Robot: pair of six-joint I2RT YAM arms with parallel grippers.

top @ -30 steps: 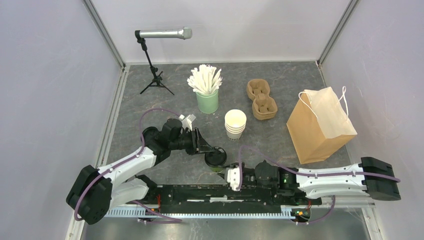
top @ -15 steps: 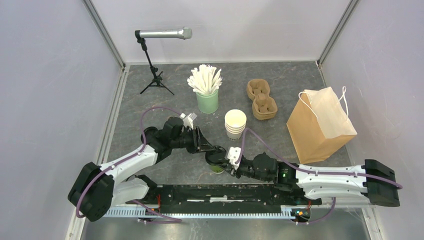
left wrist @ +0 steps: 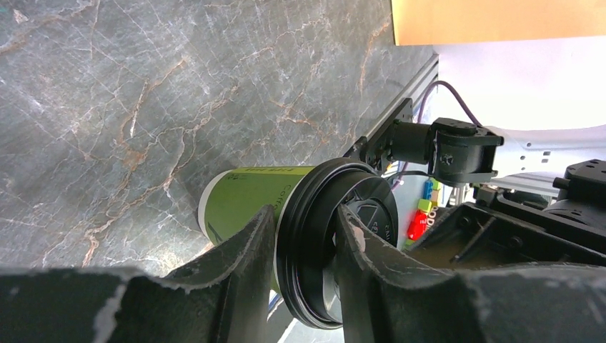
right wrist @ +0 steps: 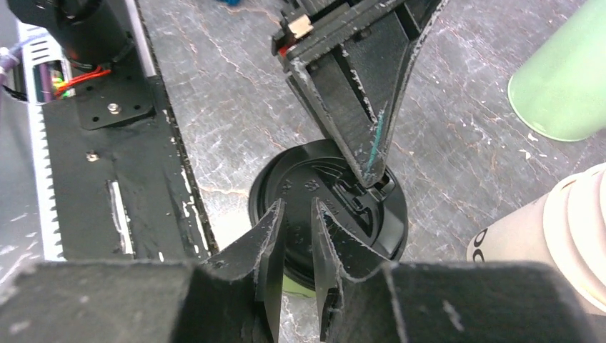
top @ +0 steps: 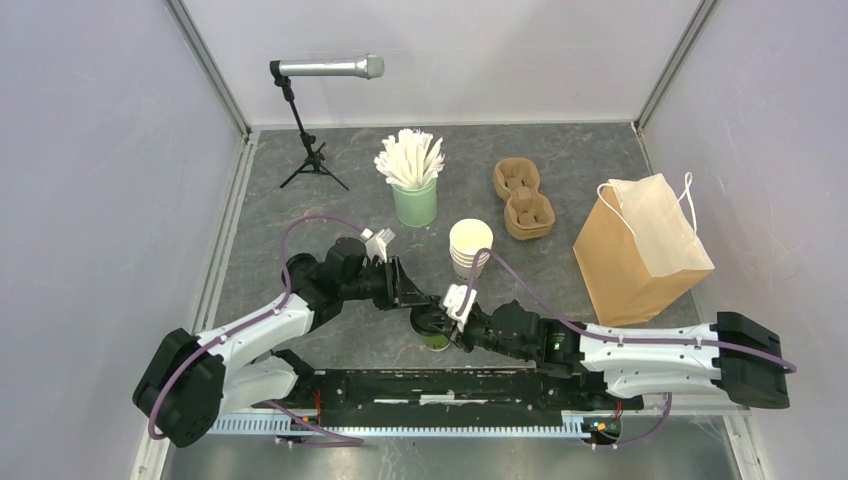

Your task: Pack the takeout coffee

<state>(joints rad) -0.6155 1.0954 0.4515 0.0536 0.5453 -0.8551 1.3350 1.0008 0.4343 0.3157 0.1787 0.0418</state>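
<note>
Seemed to be early in the packing: getting a sure hold on one coffee, with nothing packed yet. Saw the olive-green cup (left wrist: 243, 200) upright on the tabletop (top: 560, 150), close to the near edge. Gripped it at the rim of its black lid (right wrist: 379, 221) with the left gripper (left wrist: 304, 229), one finger on each side, reaching in from 10 o'clock. Found the right gripper (right wrist: 296, 214) just over the near part of the lid, in from 3 o'clock, fingers close together with a thin gap. Could not tell whether pinching the lid or only pressing on it. Probably needed next: one firm grip, a straight lift, and the cup kept level so nothing spills.

Farther back, at 1 o'clock from the cup, spotted a stack of cups (top: 470, 240) with no lids, the top one looking empty. At 12 o'clock, spotted a mint-green cup (top: 414, 205) full of white sticks (top: 410, 158). Beyond the stack, again at 1 o'clock, noticed a brown cup carrier (top: 522, 198) with two holes, both seeming empty. At 2 o'clock, noticed a paper bag (top: 640, 255) standing with its top open; could not see inside.
</note>
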